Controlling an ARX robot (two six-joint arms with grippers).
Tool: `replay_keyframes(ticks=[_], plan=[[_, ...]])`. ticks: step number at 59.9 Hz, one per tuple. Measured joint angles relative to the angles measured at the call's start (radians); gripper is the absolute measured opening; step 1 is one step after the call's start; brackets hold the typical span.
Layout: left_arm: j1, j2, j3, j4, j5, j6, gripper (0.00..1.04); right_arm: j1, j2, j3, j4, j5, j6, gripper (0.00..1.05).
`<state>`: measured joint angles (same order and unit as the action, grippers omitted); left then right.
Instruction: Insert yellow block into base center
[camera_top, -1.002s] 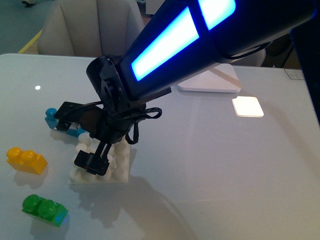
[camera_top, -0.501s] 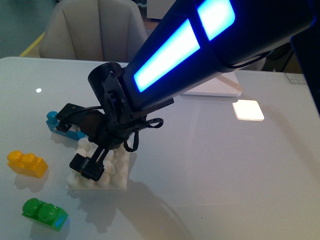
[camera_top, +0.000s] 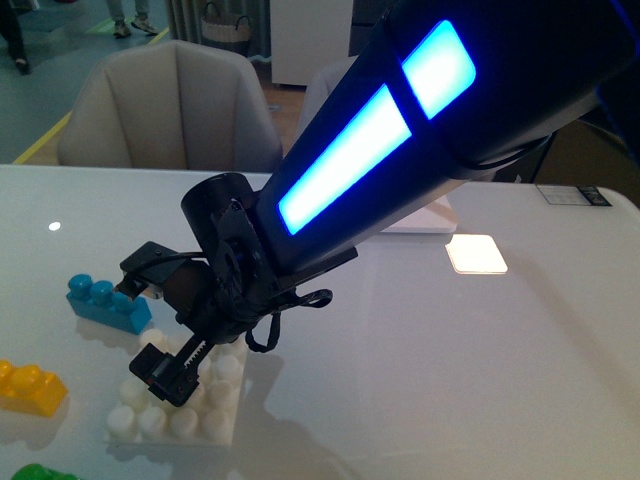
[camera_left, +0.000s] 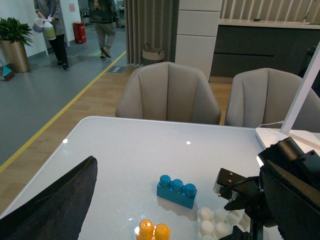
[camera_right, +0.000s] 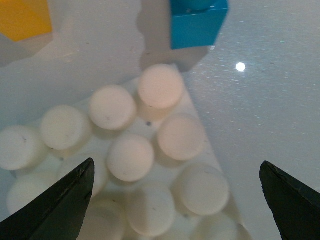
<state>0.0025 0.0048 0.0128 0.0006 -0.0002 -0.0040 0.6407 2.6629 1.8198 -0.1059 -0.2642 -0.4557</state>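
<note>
Your right gripper (camera_top: 152, 322) hangs open, empty, over the base (camera_top: 228, 415); the yellow block (camera_top: 28, 385) lies leftward on the desk (camera_top: 450, 380).

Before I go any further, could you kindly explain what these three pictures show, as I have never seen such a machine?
This is a two-armed table robot. The front picture comes from a camera on its body: the dark arm with blue lights is its right arm, and the right gripper hangs open and empty over the base, a white studded plate. The other two come from cameras on each wrist; the right one looks down at the studs at a slant. On the table also lie the yellow block, a blue brick and a green brick. Nothing is held.
</note>
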Motion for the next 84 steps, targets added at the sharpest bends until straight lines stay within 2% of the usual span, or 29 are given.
replay_keyframes(ticks=[24, 36, 44, 54, 55, 58, 63, 66, 84], plan=[[0.0, 0.0, 0.0, -0.001, 0.0, 0.0, 0.97, -0.061, -0.254, -0.161, 0.16, 0.022, 0.083, 0.96], [0.0, 0.0, 0.0, 0.0, 0.0, 0.0, 0.97, -0.075, -0.427, -0.408, 0.352, 0.046, 0.175, 0.96], [0.0, 0.0, 0.0, 0.0, 0.0, 0.0, 0.97, -0.082, -0.61, -0.591, 0.516, 0.106, 0.276, 0.96], [0.0, 0.0, 0.0, -0.001, 0.0, 0.0, 0.97, -0.108, -0.814, -0.799, 0.627, 0.191, 0.387, 0.96], [0.0, 0.0, 0.0, 0.0, 0.0, 0.0, 0.97, -0.108, -0.815, -0.813, 0.658, 0.238, 0.399, 0.94], [0.0, 0.0, 0.0, -0.001, 0.003, 0.0, 0.97, -0.106, -0.822, -0.894, 0.87, 0.489, 0.419, 0.84], [0.0, 0.0, 0.0, -0.001, 0.0, 0.0, 0.97, -0.146, -0.88, -1.086, 1.118, 0.705, 0.436, 0.67], [0.0, 0.0, 0.0, -0.001, -0.002, 0.0, 0.97, -0.196, -0.962, -1.201, 1.18, 0.7, 0.441, 0.54], [0.0, 0.0, 0.0, -0.001, 0.0, 0.0, 0.97, -0.359, -1.218, -1.549, 1.263, 0.532, 0.446, 0.02]])
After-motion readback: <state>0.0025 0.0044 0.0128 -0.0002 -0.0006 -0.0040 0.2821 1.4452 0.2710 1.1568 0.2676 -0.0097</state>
